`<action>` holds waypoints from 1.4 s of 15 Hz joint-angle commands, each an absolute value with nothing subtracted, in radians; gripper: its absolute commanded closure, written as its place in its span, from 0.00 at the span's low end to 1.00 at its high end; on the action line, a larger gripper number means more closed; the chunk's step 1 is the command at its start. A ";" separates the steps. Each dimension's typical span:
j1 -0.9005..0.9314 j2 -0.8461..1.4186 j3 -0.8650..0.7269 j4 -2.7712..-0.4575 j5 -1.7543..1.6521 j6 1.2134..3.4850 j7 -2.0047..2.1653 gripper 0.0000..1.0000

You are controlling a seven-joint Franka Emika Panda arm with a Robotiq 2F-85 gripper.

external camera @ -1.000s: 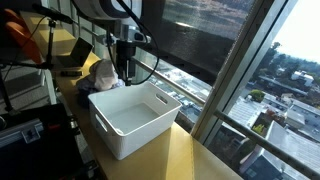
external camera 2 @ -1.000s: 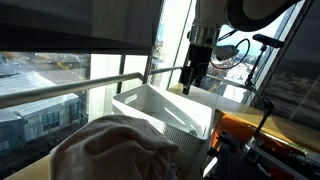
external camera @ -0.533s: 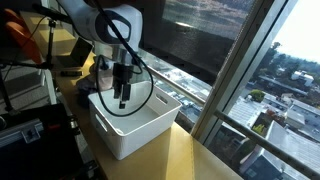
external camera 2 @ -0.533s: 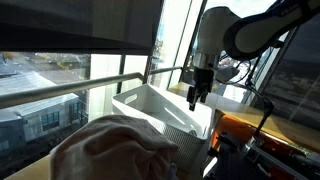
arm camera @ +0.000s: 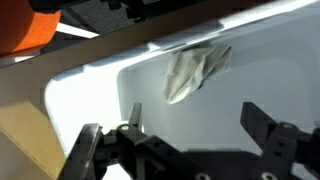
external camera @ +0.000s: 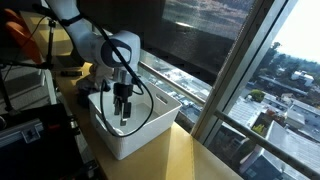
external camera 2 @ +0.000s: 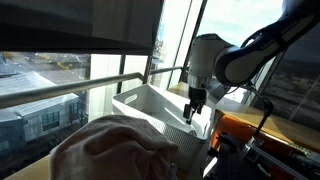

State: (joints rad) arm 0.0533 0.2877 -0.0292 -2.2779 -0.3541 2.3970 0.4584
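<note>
Filling the right half of an exterior view, the window [external camera: 240, 60] runs along a wooden counter [external camera: 190, 155]. A white bin [external camera: 140, 138] sits at frame centre, and the arm [external camera: 100, 45] bends down over it from the upper left. The gripper [external camera: 122, 112] hangs inside the bin with its jaws spread wide and nothing between them; the wrist view shows both fingers [arm camera: 135, 120] apart over bare white plastic. A crumpled cloth [external camera: 97, 72] lies at the bin's back corner, left of centre, and fills the bottom of the other exterior frame [external camera 2: 110, 150].

Risks, as I judge them: the fingers are low and close to the bin's wall, so a sideways move could knock or drag the light bin along the counter. A straight drop could press the fingertips into its floor.

In the wrist view the cloth [arm camera: 195, 70] sits upper centre. I cannot tell whether it lies inside the bin, over the rim, or just beyond it. The arm covers part of it from outside, and the bin floor under the gripper is visible. An orange shape [arm camera: 50, 25] at the upper left is cut off and unclear.
</note>
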 commanded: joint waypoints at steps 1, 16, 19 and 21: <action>0.091 0.357 -0.082 -2.240 -0.412 2.421 0.500 0.00; 0.138 0.474 -0.132 -2.194 -0.388 2.419 0.494 0.35; 0.139 0.472 -0.128 -2.194 -0.377 2.417 0.489 0.58; 0.140 0.469 -0.125 -2.195 -0.372 2.416 0.486 0.73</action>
State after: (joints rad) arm 0.1206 0.4695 -0.1123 -2.2047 -0.3866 2.4163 0.4885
